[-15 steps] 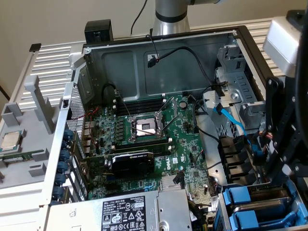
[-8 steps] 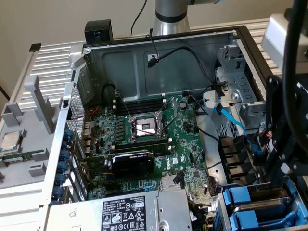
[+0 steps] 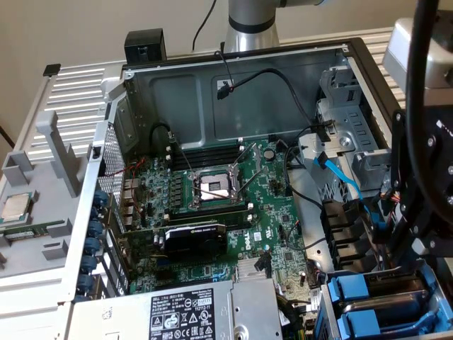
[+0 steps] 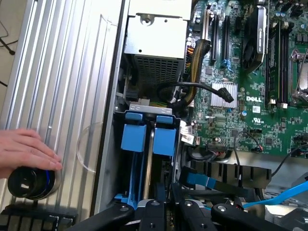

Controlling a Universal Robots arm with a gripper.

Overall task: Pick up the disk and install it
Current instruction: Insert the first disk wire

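**Exterior view:** The arm's claw hangs over the drive bay in the open computer case's corner, at the exterior view's lower right. The disk sits slotted there, near the power supply.

**Wrist view:** The claw, its jaws closed, is just beside the blue-framed disk. A person's hand rests on a black cylinder.
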